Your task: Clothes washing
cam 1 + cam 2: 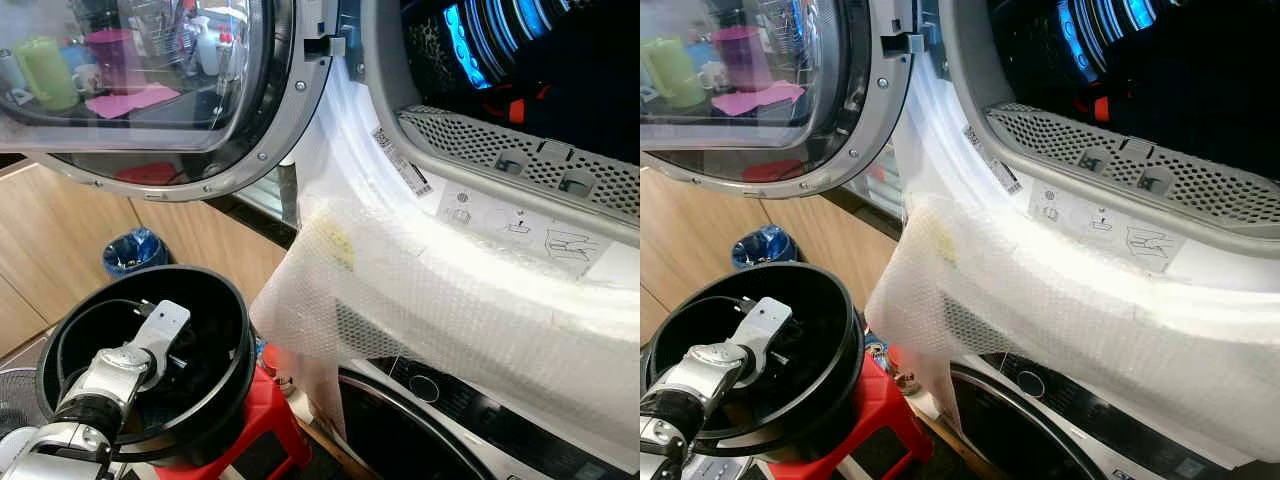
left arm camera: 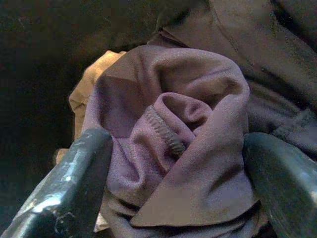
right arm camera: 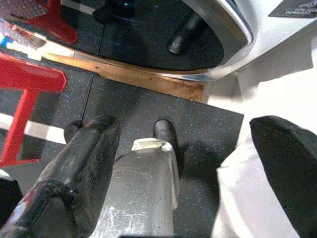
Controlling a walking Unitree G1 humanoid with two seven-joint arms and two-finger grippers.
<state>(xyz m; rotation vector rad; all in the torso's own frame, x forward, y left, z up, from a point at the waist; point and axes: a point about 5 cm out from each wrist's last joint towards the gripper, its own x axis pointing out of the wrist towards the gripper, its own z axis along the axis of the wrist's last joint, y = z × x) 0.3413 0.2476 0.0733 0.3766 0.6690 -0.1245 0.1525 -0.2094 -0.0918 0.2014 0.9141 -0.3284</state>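
The left tool [image 2: 176, 163], fingers spread, reaches into the round black plastic bucket [image 1: 215, 300] around a crumpled purple garment [image 2: 183, 129], not yet pinched. Above the bucket, the open drum [image 1: 560, 70] awaits; loading seems well under way. The right tool [image 3: 185, 163] hangs spread, idle.

Glossy black plastic bucket [image 1: 215, 330], matt purple knit cloth [image 2: 198, 148], translucent bubble wrap [image 1: 420, 300].

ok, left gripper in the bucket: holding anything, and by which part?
The left gripper straddles a bunched fold of the purple garment near a stitched hem, inside the black bucket. Fingers look apart; a closed hold cannot be told.
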